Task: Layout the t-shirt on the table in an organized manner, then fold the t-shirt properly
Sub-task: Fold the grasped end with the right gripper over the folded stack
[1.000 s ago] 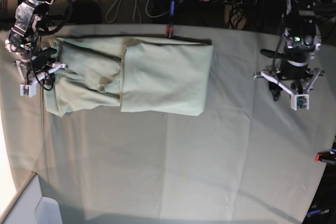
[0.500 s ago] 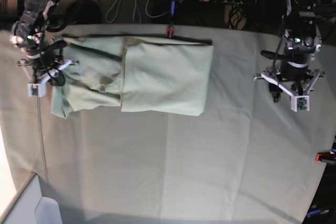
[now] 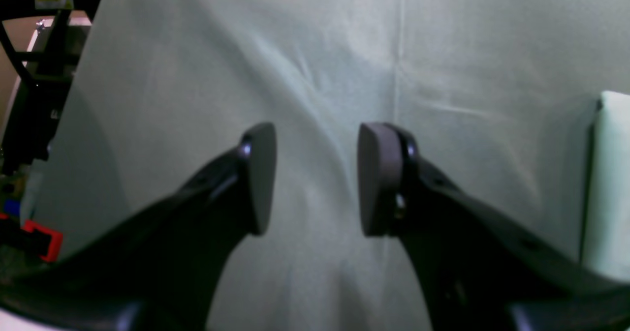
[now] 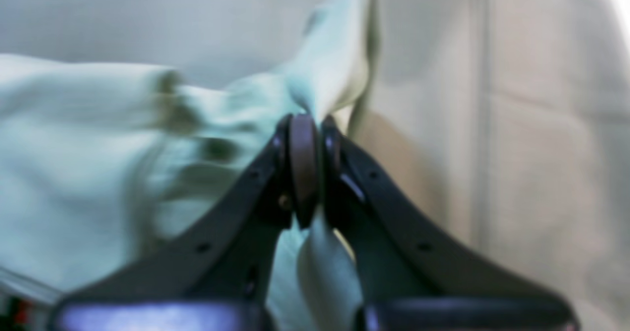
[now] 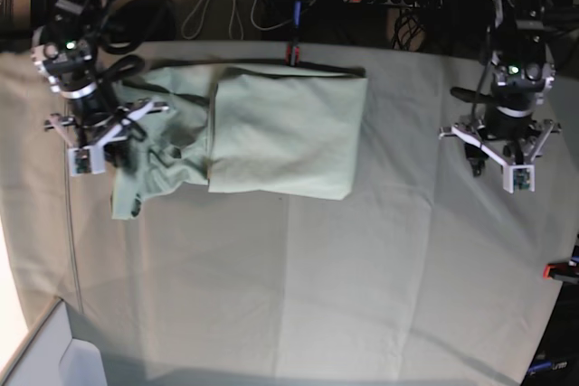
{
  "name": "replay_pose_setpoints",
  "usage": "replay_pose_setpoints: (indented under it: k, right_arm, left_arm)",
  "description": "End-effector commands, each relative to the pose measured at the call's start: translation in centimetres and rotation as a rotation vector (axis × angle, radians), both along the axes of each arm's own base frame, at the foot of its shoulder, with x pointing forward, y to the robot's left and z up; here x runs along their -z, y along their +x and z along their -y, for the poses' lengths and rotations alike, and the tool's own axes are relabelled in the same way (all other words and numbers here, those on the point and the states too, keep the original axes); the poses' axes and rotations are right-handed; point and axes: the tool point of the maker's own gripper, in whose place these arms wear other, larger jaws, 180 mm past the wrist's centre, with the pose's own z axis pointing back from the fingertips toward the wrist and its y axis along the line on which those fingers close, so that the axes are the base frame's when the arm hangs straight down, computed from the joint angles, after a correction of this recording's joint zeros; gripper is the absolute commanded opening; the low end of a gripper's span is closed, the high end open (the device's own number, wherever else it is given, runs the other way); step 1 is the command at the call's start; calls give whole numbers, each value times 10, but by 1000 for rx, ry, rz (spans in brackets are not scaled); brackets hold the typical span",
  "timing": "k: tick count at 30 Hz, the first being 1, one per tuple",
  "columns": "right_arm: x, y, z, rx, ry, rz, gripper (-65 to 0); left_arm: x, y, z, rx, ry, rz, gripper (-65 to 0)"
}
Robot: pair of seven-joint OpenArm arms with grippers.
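Mint-green fabric of one t-shirt (image 5: 280,137), two claws: right claw (image 4: 305,168), left claw (image 3: 315,178).

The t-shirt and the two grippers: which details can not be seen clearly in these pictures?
- Right wrist view: the t-shirt is motion-blurred; which part the shut right gripper pinches cannot be told.
- Base view: the right arm covers the shirt's end at that view's left; collar and buttons are too small.
- Left wrist view: only an edge of the shirt shows, cut off by the frame; the open left gripper holds nothing over the table.
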Motion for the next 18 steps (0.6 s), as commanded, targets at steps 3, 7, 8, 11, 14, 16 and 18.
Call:
replay_pose_setpoints:
  k: [3,7,8,11,14,16,18]
  right_arm:
    - [-16,4,-35,-73,42,58,-650]
    - [-12,-2,-84,-195,94,41,-650]
    - [-13,-2,-97,-227,107,45,-650]
    - [-18,-1,-125,-288,136,56,-650]
    - [-21,2,-147,-307,164,64,-650]
    - [-26,3,-162,-334,181,73,-650]
    - [-29,1,-178,-372,196,80,-650]
  left_arm:
    - [-20,10,-16,-30,30,65,-383]
    - [-34,12,-44,-103,51,104,-383]
    - [-38,13,-51,-120,55,113,-383]
    - [-44,9,-68,-166,68,127,-383]
    - [-47,5,-78,-194,76,132,-383]
    - [-47,3,-82,-204,79,131,-383]
    - [-46,1,-82,-205,80,125,-383]
